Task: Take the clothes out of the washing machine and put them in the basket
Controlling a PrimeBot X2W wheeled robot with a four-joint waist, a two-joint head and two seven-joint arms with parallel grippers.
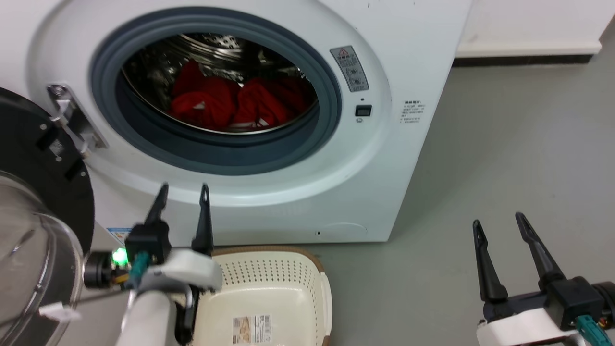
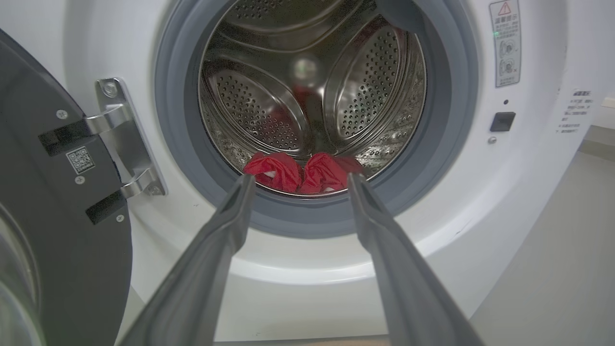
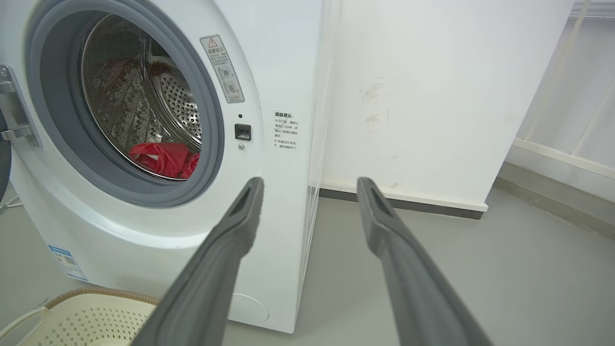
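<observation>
Closest in, the basket (image 1: 269, 283) is sitting on the grey floor (image 1: 504, 158) right at the foot of the washing machine (image 1: 346, 192), with its paper label (image 1: 252, 328) showing on the bottom. At the basket's left side the left gripper (image 1: 185, 186) is hanging with its two dark fingers spread apart and gripping nothing, tips pointing toward the porthole. Well off to the right, the right gripper (image 1: 497, 218) is hovering over bare floor, its fingers likewise spread and holding nothing. Farther back on the left, the black-rimmed door (image 1: 29, 158) is standing swung open on its metal hinge (image 1: 72, 115). Inside the grey rubber ring (image 1: 331, 110), the clothes (image 1: 226, 103) are lying bunched on the bottom of the steel drum (image 1: 216, 45), near its front edge. They are looking like two red bundles with white trim, though the folds are leaving the count unsure. Beyond, at the far right, a white wall (image 1: 528, 19) is meeting the floor.
</observation>
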